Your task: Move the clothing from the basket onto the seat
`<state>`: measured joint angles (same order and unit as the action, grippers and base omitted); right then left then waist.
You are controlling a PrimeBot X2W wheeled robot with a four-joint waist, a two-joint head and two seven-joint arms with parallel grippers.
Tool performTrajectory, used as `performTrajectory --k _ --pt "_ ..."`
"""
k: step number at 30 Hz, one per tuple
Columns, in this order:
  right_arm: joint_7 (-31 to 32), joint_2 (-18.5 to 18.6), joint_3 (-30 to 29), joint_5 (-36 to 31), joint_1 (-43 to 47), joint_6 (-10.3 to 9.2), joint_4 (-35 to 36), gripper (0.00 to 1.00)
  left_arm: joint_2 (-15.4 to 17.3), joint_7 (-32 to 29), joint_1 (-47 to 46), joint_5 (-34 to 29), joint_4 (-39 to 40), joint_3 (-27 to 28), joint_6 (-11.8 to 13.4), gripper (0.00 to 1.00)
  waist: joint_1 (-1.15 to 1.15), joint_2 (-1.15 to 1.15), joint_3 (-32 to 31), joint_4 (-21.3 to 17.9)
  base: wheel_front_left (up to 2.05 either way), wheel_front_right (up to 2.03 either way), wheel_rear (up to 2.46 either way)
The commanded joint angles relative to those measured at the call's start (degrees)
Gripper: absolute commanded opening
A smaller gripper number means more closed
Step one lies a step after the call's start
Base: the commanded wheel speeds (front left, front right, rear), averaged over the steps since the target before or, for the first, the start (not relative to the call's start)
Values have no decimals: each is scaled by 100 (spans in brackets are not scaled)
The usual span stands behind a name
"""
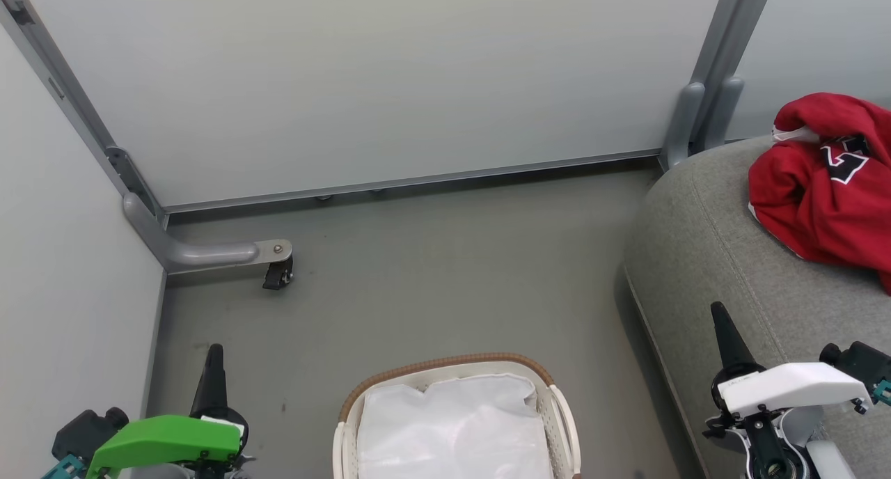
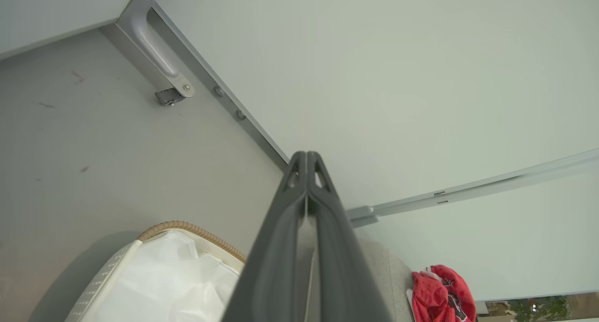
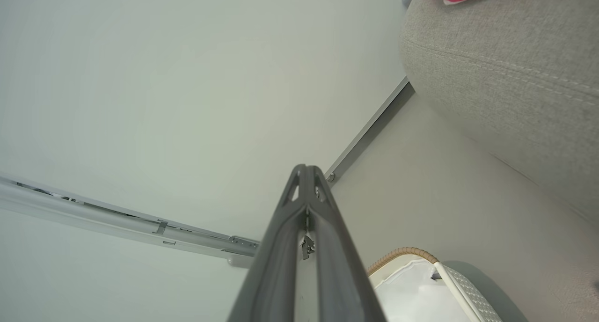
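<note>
The red clothing [image 1: 828, 186] with its black-and-white number print lies bunched on the grey seat [image 1: 710, 256] at the right; the left wrist view catches it small at the clothing [image 2: 442, 294]. The cream basket [image 1: 456, 423] with a brown woven rim stands on the floor at bottom centre, holding a white liner sheet [image 1: 452, 427]. My left gripper [image 1: 214, 350] is shut and empty, left of the basket. Over the seat's front edge my right gripper [image 1: 717, 312] is shut and empty. In the wrist views the left gripper [image 2: 306, 154] and right gripper [image 3: 305, 167] both have their fingers pressed together.
Pale partition walls [image 1: 390, 82] enclose the grey floor [image 1: 431, 284] at the back and left. A grey metal foot with a black caster [image 1: 277, 276] juts from the left corner. Another upright post [image 1: 703, 110] stands behind the seat.
</note>
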<state>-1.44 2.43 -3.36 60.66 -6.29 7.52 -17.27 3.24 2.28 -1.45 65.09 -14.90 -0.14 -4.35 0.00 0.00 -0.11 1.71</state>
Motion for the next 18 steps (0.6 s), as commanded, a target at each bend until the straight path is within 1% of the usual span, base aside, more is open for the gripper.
performTrajectory --k 1,18 --pt "38 40 -35 163 -22 -2 87 0 52 -30 -155 162 67 41 -40 0 0 0 1 -4 0 0 0" --pt "292 47 -130 1140 -12 -3 174 0 51 -286 -279 1015 81 220 -136 0 0 0 8 -48 0 0 0"
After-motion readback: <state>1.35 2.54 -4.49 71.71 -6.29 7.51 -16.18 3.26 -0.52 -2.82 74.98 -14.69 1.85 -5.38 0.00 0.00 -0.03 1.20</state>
